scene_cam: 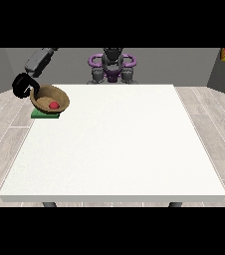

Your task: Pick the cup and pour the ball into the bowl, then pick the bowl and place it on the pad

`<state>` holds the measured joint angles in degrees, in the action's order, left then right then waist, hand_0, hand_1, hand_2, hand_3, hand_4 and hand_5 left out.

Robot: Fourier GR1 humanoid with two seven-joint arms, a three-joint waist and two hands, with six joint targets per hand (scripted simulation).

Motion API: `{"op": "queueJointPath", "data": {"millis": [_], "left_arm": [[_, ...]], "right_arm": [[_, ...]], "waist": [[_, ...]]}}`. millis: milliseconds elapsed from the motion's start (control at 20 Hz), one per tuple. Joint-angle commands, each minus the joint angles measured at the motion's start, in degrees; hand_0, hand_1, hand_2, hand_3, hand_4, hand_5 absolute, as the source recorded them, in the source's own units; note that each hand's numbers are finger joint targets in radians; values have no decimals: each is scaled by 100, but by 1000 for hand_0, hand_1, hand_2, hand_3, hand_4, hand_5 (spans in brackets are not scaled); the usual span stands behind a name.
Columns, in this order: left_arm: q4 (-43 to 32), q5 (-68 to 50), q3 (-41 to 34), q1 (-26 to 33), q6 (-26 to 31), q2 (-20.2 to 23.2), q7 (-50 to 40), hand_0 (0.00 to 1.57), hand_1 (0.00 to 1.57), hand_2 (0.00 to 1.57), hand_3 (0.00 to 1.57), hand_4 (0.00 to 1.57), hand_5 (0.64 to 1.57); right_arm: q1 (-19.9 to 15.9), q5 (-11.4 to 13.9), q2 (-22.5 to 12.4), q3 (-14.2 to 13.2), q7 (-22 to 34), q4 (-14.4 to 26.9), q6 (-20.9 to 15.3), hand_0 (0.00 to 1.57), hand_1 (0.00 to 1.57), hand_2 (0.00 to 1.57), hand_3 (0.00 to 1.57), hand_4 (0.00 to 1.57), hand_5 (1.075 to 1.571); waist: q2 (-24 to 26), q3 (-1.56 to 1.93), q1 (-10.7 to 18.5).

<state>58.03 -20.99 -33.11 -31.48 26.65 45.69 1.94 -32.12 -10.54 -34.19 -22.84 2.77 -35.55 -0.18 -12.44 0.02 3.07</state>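
Robot hand at the view's left: the black robot hand (pixel 23 85) sits at the 9 o'clock rim of the bowl, touching it; its fingers appear curled over that rim, pinching it.

Bowl: the round brown wooden bowl (pixel 49 98) lies near the worktop's far-left corner, tilted so that its opening faces the camera, its 9 o'clock side raised under the robot hand.

Ball: the small red ball (pixel 53 105) rests inside the bowl, low on the 5 o'clock side of the hollow.

Pad: the flat green square pad (pixel 44 114) shows as a strip under the bowl at 6 o'clock; whether the bowl touches it or hangs just above it cannot be told.

Worktop: the large white square worktop (pixel 119 149) carries the pad close to its left edge.

Cup: not visible anywhere on the worktop.

Other robot hand: not in view at the view's right.

Task stage (judgement): pouring appears done; the bowl is being set on the pad.

Risk 1 (judgement): release while tilted could rock the bowl and send the ball out over the low 5 o'clock rim.

Risk 2 (judgement): the pad's nearness to the worktop edge means a sideways nudge on withdrawal could push the bowl partly off the pad.

Risk 3 (judgement): fingers hooked over the rim could drag the bowl when the robot hand lifts away.
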Motion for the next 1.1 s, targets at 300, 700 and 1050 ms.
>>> {"op": "queueJointPath", "data": {"millis": [300, 700, 1050], "left_arm": [[-114, -167, -105, 64, 162, 215, 194, 0, 0, 0, 0, 1194, 1562], [-390, -38, -66, 139, 203, 223, 653, 0, 0, 0, 0, 1188, 1565], [-446, -144, -123, -55, 303, 557, 594, 0, 0, 0, 0, 1194, 1569]], "right_arm": [[-146, 24, -515, -268, -124, 316, -447, 1535, 1535, 1445, 877, 0, 1553], [-472, -113, 142, -251, -322, 235, -925, 1443, 1443, 1376, 678, 0, 1535], [-610, 213, -220, 89, -311, 375, -541, 194, 194, 412, 787, 0, 1454]], "waist": [[-186, -1, 43], [-359, -3, 136], [-666, -1, 230]]}}
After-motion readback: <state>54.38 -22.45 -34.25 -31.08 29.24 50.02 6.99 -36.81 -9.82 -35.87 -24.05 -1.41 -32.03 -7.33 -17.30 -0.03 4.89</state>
